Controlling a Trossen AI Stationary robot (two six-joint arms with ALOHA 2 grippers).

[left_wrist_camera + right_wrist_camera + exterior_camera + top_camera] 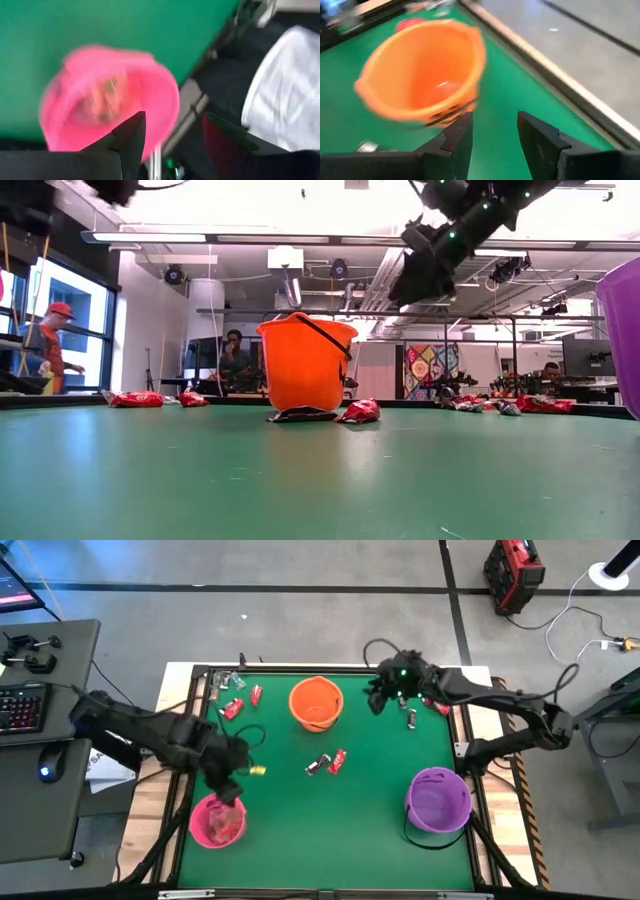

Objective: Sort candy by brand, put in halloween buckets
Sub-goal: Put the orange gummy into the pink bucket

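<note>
risk lies with the left gripper (pixel 231 790), fingers apart and empty above the small round pink plastic bucket (pixel 217 821): pulling away low could catch the rim and tip it. right gripper (pixel 382 695), fingers apart and empty, hangs beside the orange plastic bucket (pixel 316 703). red and dark wrapped candy (pixel 327 763) lies mid-table, more near the far edge, some already in the pink bucket. the purple plastic bucket (pixel 438 798) stands near the right front.

A wide stretch of bare green table (pixel 330 830) is left open between the pink bucket (pixel 217 821) and the purple bucket (pixel 438 798). The middle is narrowed by two candies (pixel 326 763) just in front of the orange bucket (pixel 316 703).
</note>
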